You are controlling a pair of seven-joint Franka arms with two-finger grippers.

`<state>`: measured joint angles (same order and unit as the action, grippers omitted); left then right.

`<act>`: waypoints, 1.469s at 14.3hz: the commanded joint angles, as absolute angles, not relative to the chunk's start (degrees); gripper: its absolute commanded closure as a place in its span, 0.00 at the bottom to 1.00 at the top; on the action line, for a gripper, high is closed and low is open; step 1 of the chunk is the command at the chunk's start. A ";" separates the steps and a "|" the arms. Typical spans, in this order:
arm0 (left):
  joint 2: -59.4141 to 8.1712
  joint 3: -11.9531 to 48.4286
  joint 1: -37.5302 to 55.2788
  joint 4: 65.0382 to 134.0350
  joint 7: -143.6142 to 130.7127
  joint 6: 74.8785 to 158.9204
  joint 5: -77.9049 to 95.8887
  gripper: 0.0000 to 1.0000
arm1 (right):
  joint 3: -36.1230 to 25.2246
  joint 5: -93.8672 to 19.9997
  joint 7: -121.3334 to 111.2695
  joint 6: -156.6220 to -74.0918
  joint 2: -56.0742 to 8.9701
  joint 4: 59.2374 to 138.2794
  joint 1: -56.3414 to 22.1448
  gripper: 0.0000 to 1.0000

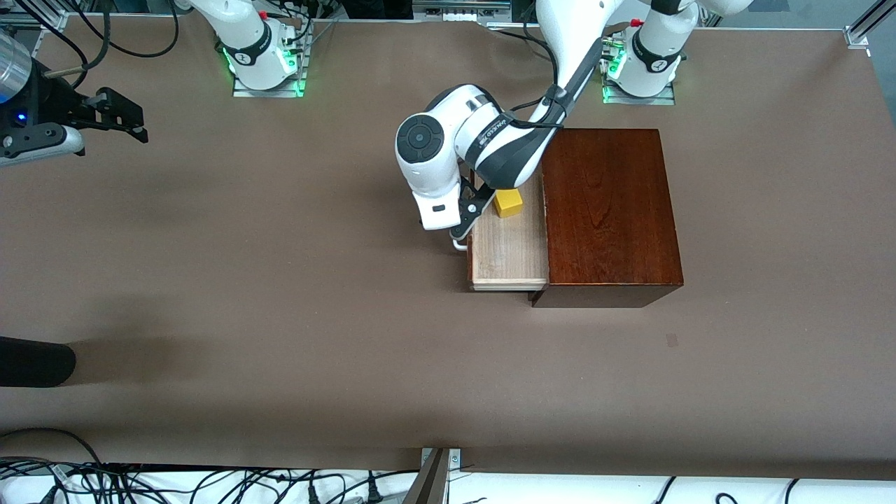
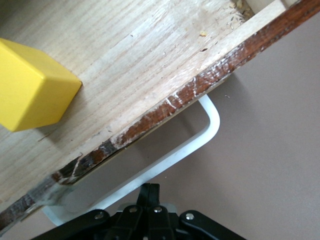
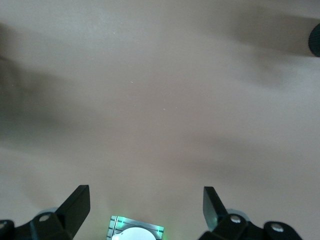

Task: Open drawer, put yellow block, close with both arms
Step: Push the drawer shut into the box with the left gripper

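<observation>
The left end effector (image 1: 463, 222) hangs low with fingers pinched together, while the right end effector (image 3: 146, 197) waits raised, fingers spread wide.

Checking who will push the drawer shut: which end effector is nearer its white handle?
Left. The left end effector sits shut at the white handle; the right end effector waits open toward the right arm's table end.

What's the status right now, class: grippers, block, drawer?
Left gripper shut at drawer handle. Right gripper open, waiting at the right arm's end. Yellow block in the open drawer. Nothing in the way.
</observation>
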<state>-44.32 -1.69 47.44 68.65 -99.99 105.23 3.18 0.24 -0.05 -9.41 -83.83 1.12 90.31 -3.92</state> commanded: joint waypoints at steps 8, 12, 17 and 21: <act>-40.53 -2.11 44.74 73.20 -97.58 98.26 -4.74 1.00 | -0.78 1.05 -9.05 -86.13 -0.17 89.47 -3.60 0.00; -36.75 -1.93 42.63 78.82 -91.86 98.70 -5.71 1.00 | -2.20 1.76 -8.88 -89.46 -2.90 88.77 -2.21 0.00; -33.40 -1.85 39.03 83.40 -84.83 98.88 -5.89 1.00 | -1.58 1.14 -2.29 -88.95 -1.85 88.68 -1.76 0.00; -31.82 -1.85 37.44 85.86 -81.48 99.67 -5.89 1.00 | -1.49 0.88 -1.85 -85.62 -0.97 88.59 -1.85 0.00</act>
